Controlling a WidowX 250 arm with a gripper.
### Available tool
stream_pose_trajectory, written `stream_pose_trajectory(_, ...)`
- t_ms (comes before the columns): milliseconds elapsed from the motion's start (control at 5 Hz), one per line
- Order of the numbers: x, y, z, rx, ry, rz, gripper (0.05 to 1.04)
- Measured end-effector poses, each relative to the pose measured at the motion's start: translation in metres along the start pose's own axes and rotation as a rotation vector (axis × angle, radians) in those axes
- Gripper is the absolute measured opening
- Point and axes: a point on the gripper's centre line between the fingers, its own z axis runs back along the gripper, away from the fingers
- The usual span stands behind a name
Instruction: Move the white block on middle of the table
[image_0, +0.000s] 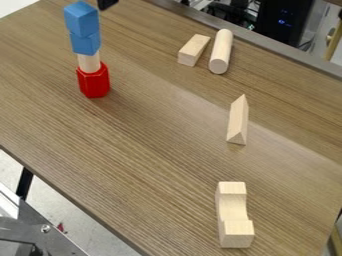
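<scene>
On the wood-grain surface: pale wooden pieces lying apart, one mixed stack upright

Top edge of view, left of centre: a small black part of the gripper, close by the stack's upper end in the view. Cannot tell whether it is released, clenched or grasping.

Task's piece: several pale ones, so which is meant is uncertain. Likeliest is the pale triangular wooden prism, lying right of the view's centre, a triangular end toward the camera, well apart from the rest.

Beyond it, toward the far edge: pale rectangular wooden block and pale wooden cylinder, both lying down, side by side.

Near end, lower right: pale wooden block with a curved notch, notch between its two raised ends.

Upper left, the stack: red hexagonal block at the base, pale upright cylinder above, then lower blue block, with upper blue block on top, turned slightly.
</scene>
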Motion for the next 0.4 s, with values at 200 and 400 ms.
stream_pose_trajectory(200, 0.008, 0.004, 0.014, 0.017, -0.027, 0.020, 1.000)
stream_pose_trajectory(400, 0.011, 0.003, 0.035, 0.061, -0.016, 0.135, 1.000)
